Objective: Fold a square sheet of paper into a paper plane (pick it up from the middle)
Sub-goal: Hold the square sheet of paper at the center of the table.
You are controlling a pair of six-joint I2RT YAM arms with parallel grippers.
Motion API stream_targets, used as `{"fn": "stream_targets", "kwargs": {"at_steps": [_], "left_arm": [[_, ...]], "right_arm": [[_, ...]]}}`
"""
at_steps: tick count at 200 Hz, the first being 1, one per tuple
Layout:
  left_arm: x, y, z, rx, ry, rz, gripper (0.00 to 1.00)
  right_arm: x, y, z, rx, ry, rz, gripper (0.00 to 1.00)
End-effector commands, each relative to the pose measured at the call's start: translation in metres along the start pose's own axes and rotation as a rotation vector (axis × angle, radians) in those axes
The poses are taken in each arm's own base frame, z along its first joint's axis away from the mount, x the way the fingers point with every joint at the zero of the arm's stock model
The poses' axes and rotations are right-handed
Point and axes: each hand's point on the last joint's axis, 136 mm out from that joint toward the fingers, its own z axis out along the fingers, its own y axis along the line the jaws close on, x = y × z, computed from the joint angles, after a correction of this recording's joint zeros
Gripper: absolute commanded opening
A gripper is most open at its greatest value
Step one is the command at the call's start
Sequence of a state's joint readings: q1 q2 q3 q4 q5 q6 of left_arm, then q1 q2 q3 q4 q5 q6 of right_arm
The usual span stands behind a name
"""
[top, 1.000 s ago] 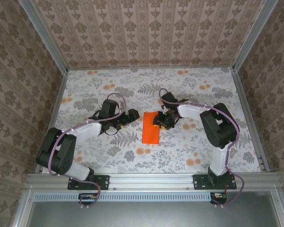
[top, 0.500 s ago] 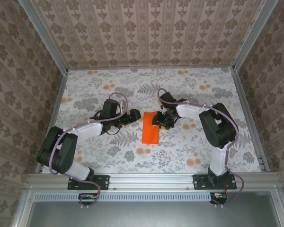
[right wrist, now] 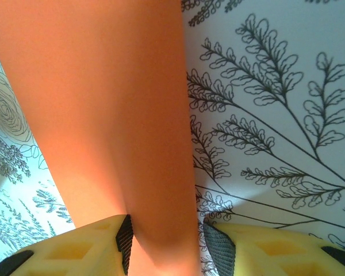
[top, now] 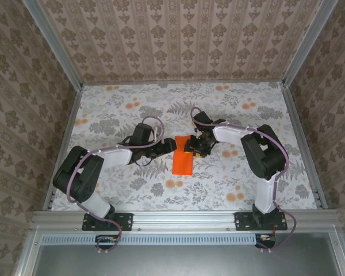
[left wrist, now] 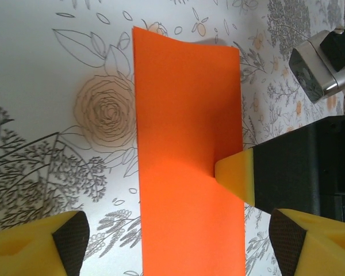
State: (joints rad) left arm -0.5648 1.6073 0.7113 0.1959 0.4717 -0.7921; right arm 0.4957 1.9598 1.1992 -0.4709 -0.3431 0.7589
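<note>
Top view: we find the square sheet of paper (top: pixel 183 162), folded to a strip, at the centre of the counter (top: pixel 247 115). Its long axis runs from near edge to far edge. The left jaws flank one long side and the right jaws the other.

Left wrist view: left jaws wide open, empty, strip lengthwise ahead.

Right wrist view: right jaws half open astride the sheet, not clamped.

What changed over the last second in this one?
The left gripper moved right, up to the left edge of the orange sheet, jaws open. The right gripper stayed at the sheet's right edge, and the sheet lies where it was.
</note>
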Motion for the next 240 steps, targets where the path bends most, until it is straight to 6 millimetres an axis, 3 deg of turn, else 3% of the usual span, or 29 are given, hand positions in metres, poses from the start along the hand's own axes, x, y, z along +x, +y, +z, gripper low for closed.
{"fn": "stream_targets", "kwargs": {"at_steps": [1, 75, 240], "left_arm": [[-0.006, -0.021, 0.006, 0.065, 0.007, 0.029, 0.80], [0.003, -0.024, 0.022, 0.078, 0.071, 0.021, 0.48], [0.010, -0.020, 0.036, 0.062, 0.128, 0.010, 0.32]], "right_arm": [[0.035, -0.124, 0.064, 0.434, 0.092, 0.051, 0.48], [0.039, -0.129, 0.069, 0.452, 0.115, 0.035, 0.48], [0.040, -0.134, 0.075, 0.478, 0.130, 0.026, 0.49]]}}
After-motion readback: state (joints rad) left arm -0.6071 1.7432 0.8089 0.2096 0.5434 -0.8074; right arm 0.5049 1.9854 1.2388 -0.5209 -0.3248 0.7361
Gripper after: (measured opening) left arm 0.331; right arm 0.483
